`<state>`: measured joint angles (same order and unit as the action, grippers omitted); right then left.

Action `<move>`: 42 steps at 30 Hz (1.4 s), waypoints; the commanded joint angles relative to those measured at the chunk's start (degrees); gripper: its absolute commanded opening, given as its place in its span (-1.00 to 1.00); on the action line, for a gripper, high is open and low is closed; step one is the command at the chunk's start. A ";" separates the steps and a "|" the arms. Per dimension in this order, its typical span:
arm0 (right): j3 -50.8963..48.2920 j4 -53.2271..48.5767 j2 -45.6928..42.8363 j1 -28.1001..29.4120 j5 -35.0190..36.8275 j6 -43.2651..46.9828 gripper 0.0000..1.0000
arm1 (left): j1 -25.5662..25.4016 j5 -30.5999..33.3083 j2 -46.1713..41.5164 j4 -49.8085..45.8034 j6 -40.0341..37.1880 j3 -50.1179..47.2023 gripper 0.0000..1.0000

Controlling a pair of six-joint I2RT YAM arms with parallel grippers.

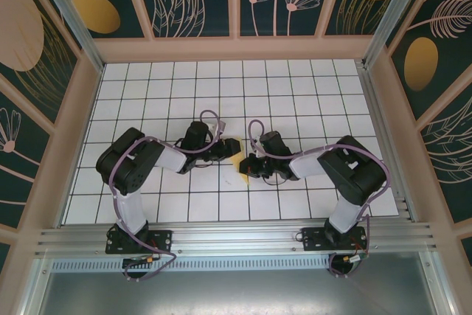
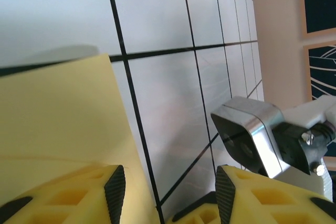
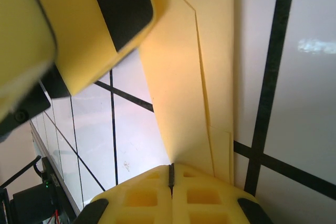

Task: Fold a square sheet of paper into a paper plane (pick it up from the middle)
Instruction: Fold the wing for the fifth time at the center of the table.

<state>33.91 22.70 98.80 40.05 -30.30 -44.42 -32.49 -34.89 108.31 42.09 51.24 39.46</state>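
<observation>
The sheet of paper (image 1: 237,158) is yellow and folded into a narrow layered shape at the middle of the table, between my two grippers. My right gripper (image 1: 249,167) meets it from the right. In the right wrist view its jaws (image 3: 170,174) are pressed together, with the paper's (image 3: 197,72) lower edge pinched in the seam, so the fold rises off the tiles. My left gripper (image 1: 224,150) stands at the paper's left. In the left wrist view it (image 2: 169,188) is open; bare tile shows between its pads (image 2: 114,188), and the paper (image 2: 58,108) lies beside the left finger.
The white grid table (image 1: 295,101) stretches behind and to both sides, bounded by wooden walls (image 1: 236,49). The right arm's wrist camera (image 2: 252,140) sits close in front of my left gripper. One left finger (image 3: 89,30) hangs over the paper in the right wrist view.
</observation>
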 commanded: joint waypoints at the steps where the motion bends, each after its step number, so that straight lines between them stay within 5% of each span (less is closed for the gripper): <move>1: -3.50 -9.27 3.70 0.03 3.58 0.75 -1.00 | 1.24 1.38 1.51 -0.47 -4.19 1.50 0.03; 30: -4.22 -8.37 3.77 0.03 2.14 1.18 -1.00 | 9.28 -1.52 6.55 -4.02 -8.75 9.68 0.05; 42: -2.00 -9.51 3.73 -0.02 2.53 1.63 -1.00 | 12.80 -3.34 -1.23 -11.33 -10.50 12.64 0.05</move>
<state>33.47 24.01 98.80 40.05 -30.52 -44.18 -19.55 -37.04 111.46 32.10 41.60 53.23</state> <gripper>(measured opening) 0.066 0.527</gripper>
